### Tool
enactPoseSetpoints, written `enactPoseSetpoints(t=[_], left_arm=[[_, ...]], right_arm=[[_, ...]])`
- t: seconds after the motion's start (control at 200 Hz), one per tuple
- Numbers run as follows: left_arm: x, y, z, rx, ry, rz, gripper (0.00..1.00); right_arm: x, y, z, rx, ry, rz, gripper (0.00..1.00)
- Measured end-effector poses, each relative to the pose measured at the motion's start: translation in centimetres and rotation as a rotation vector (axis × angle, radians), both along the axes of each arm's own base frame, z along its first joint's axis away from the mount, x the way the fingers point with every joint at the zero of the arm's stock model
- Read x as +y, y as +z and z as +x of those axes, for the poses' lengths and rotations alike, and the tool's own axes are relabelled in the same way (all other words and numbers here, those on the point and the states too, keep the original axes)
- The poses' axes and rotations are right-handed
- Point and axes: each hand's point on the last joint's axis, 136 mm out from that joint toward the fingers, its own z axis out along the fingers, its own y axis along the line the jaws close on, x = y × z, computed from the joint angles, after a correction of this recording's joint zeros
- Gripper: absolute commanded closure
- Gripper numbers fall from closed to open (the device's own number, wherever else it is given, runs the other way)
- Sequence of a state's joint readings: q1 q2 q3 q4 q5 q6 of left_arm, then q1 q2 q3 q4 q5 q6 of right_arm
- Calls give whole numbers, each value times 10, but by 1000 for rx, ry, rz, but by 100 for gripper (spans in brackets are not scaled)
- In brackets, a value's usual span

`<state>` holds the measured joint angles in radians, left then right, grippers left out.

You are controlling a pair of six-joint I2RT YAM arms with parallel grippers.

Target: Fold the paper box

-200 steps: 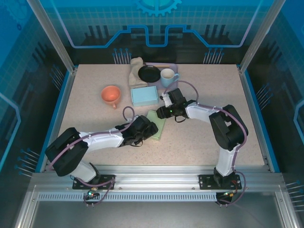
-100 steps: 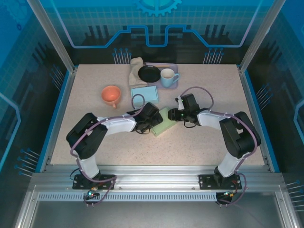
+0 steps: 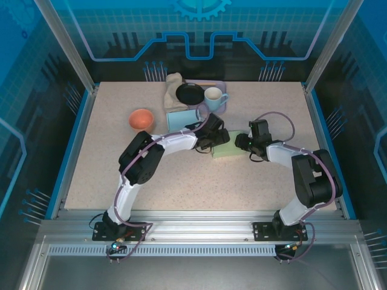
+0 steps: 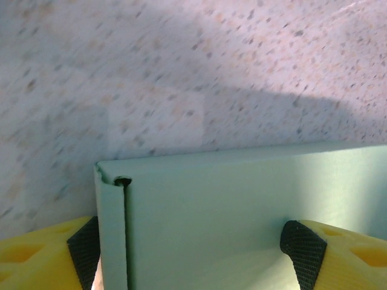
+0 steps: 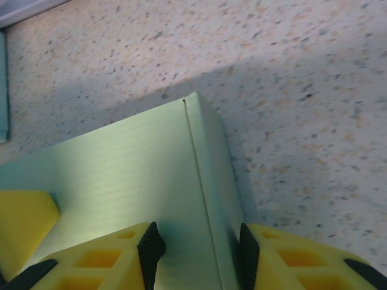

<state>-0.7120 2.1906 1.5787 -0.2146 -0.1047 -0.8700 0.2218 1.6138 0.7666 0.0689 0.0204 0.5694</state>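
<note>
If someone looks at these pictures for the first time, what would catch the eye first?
First, the pale green paper box in the middle of the table, with both arms bent toward it: the left tool stands wide at its left end, and the right tool pinches its right edge. Next, the orange cup on the far left part of the table.

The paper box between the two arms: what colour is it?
The paper box is pale green, clearest in the right wrist view.

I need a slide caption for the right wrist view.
Right gripper pinches a folded edge of the green paper box on the table.
</note>
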Motion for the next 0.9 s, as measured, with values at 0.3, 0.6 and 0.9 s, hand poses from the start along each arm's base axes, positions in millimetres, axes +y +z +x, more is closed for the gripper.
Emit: enactPoseSetpoints(t=[0.3, 0.6, 0.9], left_arm=[[-21, 6, 52, -77, -39, 90, 17], [-15, 15, 62, -111, -55, 167, 14], [-7, 46, 61, -151, -73, 190, 2]], right_arm=[[-18, 1, 34, -34, -59, 7, 58], [-16, 5, 38, -44, -49, 26, 57], [-14, 55, 30, -106, -16, 48, 54]])
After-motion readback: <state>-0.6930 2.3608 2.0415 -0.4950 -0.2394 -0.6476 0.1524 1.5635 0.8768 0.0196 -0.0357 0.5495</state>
